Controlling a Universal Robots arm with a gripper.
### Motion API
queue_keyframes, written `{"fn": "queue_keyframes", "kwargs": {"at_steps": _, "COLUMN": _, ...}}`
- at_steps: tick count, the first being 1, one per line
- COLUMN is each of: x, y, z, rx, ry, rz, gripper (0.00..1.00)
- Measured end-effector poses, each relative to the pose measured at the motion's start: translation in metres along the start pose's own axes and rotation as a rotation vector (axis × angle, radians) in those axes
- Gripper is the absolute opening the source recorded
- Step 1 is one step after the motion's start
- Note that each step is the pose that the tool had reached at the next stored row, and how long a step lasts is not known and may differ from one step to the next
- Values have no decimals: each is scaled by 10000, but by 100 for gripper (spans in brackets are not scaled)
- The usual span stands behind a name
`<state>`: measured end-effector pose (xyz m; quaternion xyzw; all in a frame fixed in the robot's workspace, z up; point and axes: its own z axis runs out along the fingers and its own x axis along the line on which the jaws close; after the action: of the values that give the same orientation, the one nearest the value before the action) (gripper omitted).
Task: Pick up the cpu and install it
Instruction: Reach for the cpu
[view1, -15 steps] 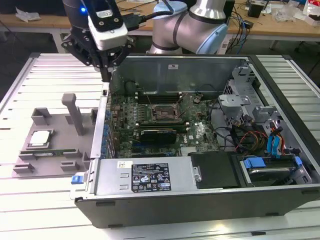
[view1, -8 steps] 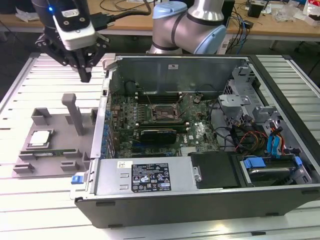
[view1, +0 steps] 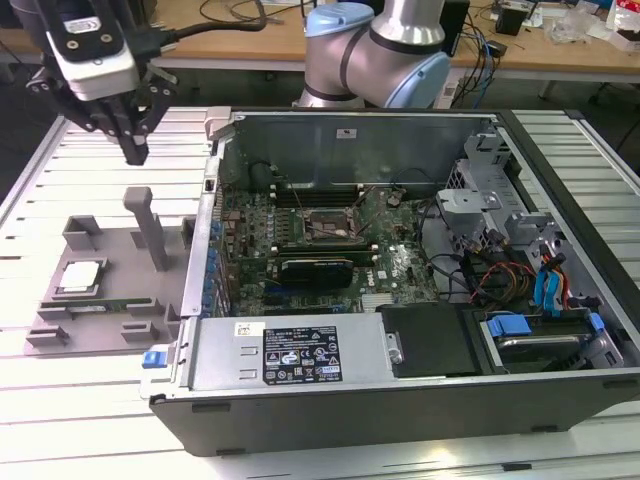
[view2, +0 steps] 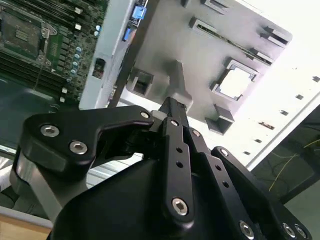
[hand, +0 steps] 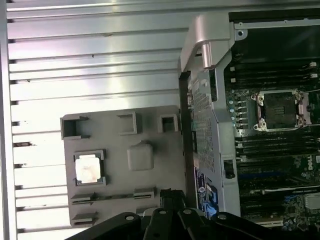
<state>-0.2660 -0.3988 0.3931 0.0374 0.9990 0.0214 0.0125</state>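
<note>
The cpu (view1: 80, 277), a small square chip with a silver top, lies flat in a recess of a grey holder block (view1: 112, 248) on the slatted table, at the exterior view's left of the open computer case. Both wrist views show the cpu (view2: 235, 84) (hand: 89, 168) too. My gripper (view1: 135, 153) hangs well above the holder's far side, shut with nothing in it, apart from the cpu. Its black fingers (view2: 172, 107) meet at one tip. The black socket frame (view1: 330, 226) (hand: 277, 107) sits on the motherboard inside the case.
A tall grey post (view1: 150, 225) stands on the holder between the cpu and the case wall (view1: 205, 240). A long green memory stick (view1: 100, 305) lies in a slot at the holder's near edge. Cables and drive bays (view1: 530, 290) crowd the case at the exterior view's right.
</note>
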Motion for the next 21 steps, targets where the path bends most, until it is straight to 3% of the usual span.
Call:
{"fn": "queue_keyframes", "kwargs": {"at_steps": 5, "x": 331, "y": -23, "z": -9, "rx": 1, "ry": 1, "rz": 1, "gripper": 11}}
{"fn": "queue_keyframes", "kwargs": {"at_steps": 13, "x": 698, "y": -47, "z": -18, "rx": 0, "ry": 0, "rz": 0, "gripper": 11}}
{"fn": "queue_keyframes", "kwargs": {"at_steps": 15, "x": 749, "y": -50, "z": -19, "rx": 0, "ry": 0, "rz": 0, "gripper": 11}}
{"fn": "queue_keyframes", "kwargs": {"at_steps": 18, "x": 924, "y": -60, "z": -23, "rx": 0, "ry": 0, "rz": 1, "gripper": 11}}
{"fn": "queue_keyframes", "kwargs": {"at_steps": 21, "x": 1026, "y": -67, "z": -25, "rx": 0, "ry": 0, "rz": 0, "gripper": 11}}
